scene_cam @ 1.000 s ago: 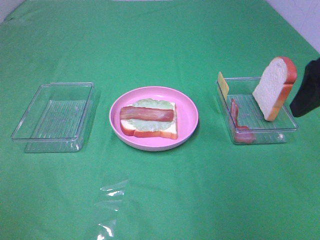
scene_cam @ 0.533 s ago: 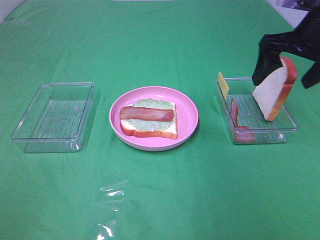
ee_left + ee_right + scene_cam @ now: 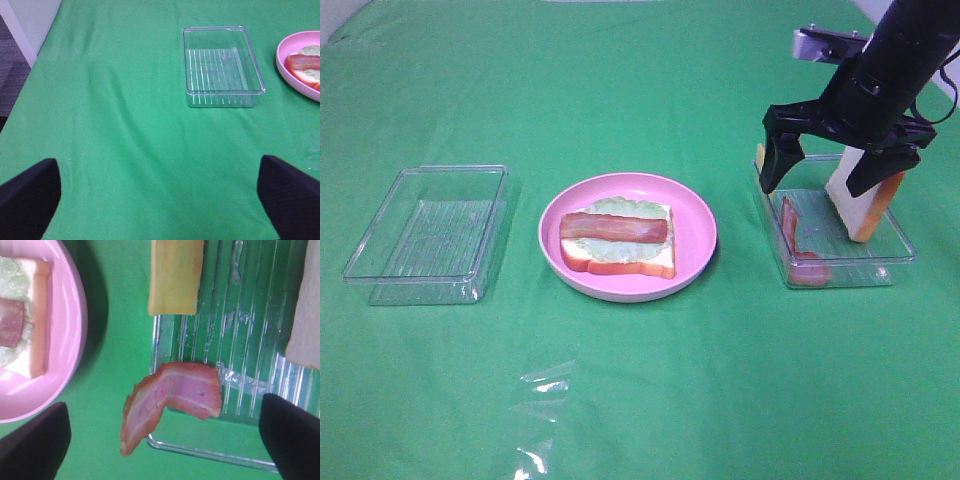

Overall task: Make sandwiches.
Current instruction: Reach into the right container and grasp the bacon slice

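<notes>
On the pink plate (image 3: 697,236) lies the partly built sandwich (image 3: 618,240): a bread slice with lettuce and a bacon strip on top, seen too in the right wrist view (image 3: 25,325). My right gripper (image 3: 820,178) hangs open over the right clear tray (image 3: 840,272). That tray holds a leaning bread slice (image 3: 865,210), a bacon strip (image 3: 794,240) draped over its wall (image 3: 172,400), and a yellow cheese slice (image 3: 175,275) at its far corner. Nothing sits between the right gripper (image 3: 162,440) fingers. My left gripper (image 3: 160,200) is open above bare cloth.
An empty clear tray (image 3: 430,232) stands left of the plate, also in the left wrist view (image 3: 222,65). A scrap of clear film (image 3: 542,385) lies on the green cloth near the front. The table's left edge (image 3: 35,45) shows in the left wrist view.
My right arm has swung in from the right edge and now hovers over the right tray, jaws wide. The food has not moved.
</notes>
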### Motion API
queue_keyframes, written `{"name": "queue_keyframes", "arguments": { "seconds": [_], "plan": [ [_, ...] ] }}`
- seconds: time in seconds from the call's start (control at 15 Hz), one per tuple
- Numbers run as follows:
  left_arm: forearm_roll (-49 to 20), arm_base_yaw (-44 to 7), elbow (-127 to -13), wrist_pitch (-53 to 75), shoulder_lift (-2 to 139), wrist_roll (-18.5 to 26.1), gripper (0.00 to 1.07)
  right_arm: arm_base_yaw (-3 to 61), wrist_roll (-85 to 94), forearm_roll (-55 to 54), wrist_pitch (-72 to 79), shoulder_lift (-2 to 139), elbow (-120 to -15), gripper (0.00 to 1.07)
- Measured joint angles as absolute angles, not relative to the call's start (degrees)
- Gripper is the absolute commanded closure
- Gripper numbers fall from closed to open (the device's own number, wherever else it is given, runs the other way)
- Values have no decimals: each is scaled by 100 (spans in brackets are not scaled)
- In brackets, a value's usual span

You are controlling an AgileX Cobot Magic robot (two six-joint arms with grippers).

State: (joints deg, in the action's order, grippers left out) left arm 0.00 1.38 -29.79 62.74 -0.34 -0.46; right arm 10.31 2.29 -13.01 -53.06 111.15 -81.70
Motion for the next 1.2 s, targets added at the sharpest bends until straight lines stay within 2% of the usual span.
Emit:
{"name": "queue_keyframes", "arguments": {
  "seconds": [0.4, 0.6, 0.67, 0.87, 0.93, 1.2],
  "plan": [
    [0, 138, -2979, 6274, -34, -46, 6, 1031, 275, -1369, -5397, 11539, -8170, 10],
    [0, 138, -2979, 6274, -34, -46, 6, 1031, 327, -1427, -5432, 11602, -8170, 16],
    [0, 138, -2979, 6274, -34, -46, 6, 1031, 327, -1438, -5432, 11602, -8170, 22],
    [0, 138, -2979, 6274, -34, -46, 6, 1031, 332, -1444, -5449, 11602, -8170, 52],
    [0, 138, -2979, 6274, -34, -46, 6, 1031, 332, -1444, -5449, 11602, -8170, 56],
    [0, 138, -2979, 6274, -34, -46, 6, 1031, 332, -1467, -5581, 11602, -8170, 57]
  ]
}}
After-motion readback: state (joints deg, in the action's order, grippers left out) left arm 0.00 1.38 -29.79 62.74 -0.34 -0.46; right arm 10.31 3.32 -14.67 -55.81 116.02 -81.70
